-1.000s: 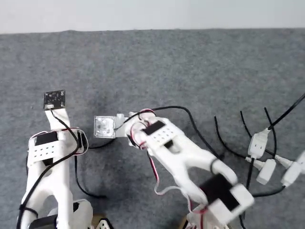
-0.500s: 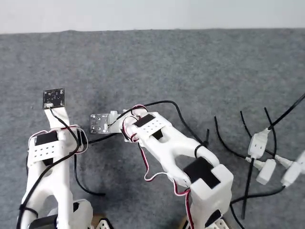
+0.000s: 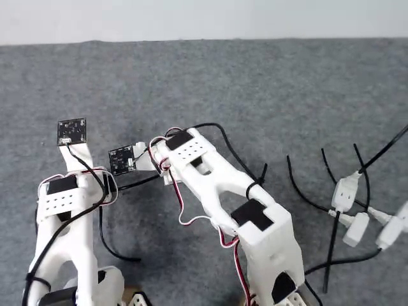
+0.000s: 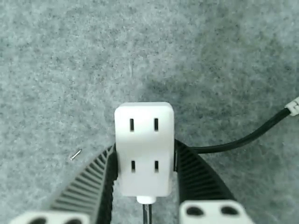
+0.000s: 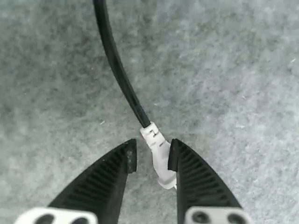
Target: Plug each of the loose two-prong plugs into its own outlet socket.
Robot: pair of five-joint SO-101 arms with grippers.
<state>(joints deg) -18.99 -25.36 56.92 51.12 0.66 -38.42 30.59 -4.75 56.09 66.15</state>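
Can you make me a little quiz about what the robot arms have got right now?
1. True or false: the left gripper is empty.
2. How many pairs of slots show on the face of the white outlet block? A) one B) two C) five
3. Fill in: the cable on the plug at the right gripper is coloured ____.

Key: 1 false, it is shut on the outlet block; 2 B; 3 black.
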